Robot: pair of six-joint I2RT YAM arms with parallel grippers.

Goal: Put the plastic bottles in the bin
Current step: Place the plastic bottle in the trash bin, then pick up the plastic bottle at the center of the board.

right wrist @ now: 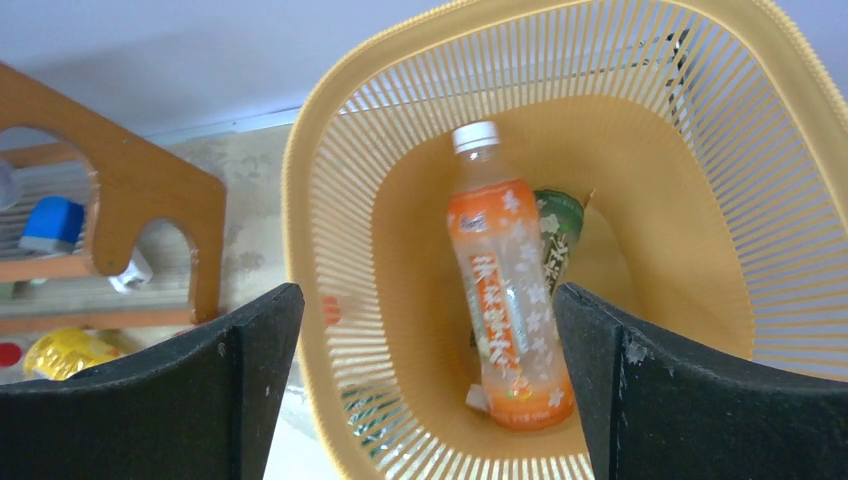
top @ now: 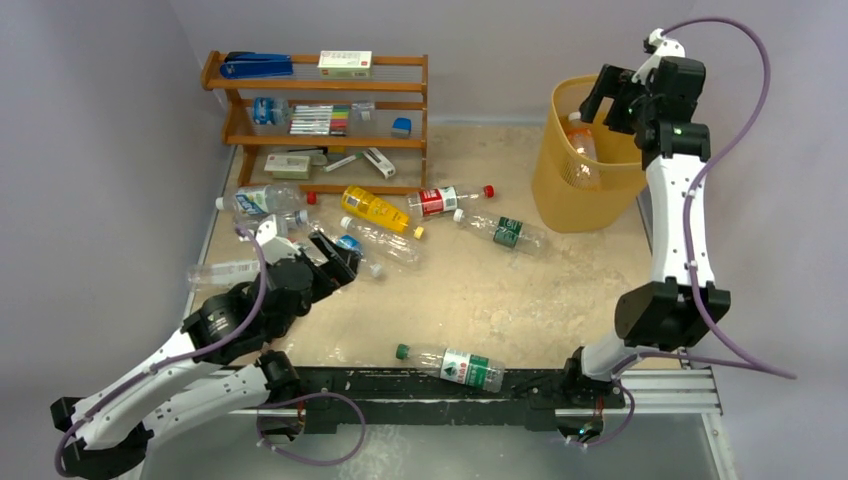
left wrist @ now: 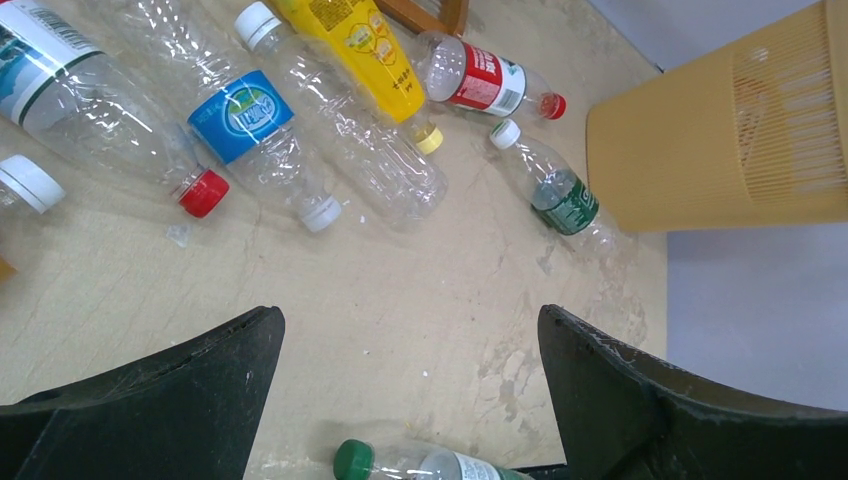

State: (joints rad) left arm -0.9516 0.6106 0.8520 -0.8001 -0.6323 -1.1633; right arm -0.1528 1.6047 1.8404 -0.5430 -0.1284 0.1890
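We see the right gripper [right wrist: 428,292] above the bin [right wrist: 300,210], its jaws spread wide and gripping nothing. Inside the bin an orange bottle [right wrist: 505,300] leans cap-up. Behind it sits a second bottle [right wrist: 560,235], seemingly green-labelled, though it is mostly hidden. On the table [top: 480,300], just left of the bin, lies a green-label bottle [top: 505,232]. Farther left of the bin come a red-label bottle [top: 445,200], a yellow bottle [top: 375,210] and several clear bottles [top: 385,243]. The left gripper [top: 335,262] hovers well left of the bin near those clear ones, jaws wide and empty. A green-cap bottle [top: 455,365] lies well apart from the bin, towards the arm bases.
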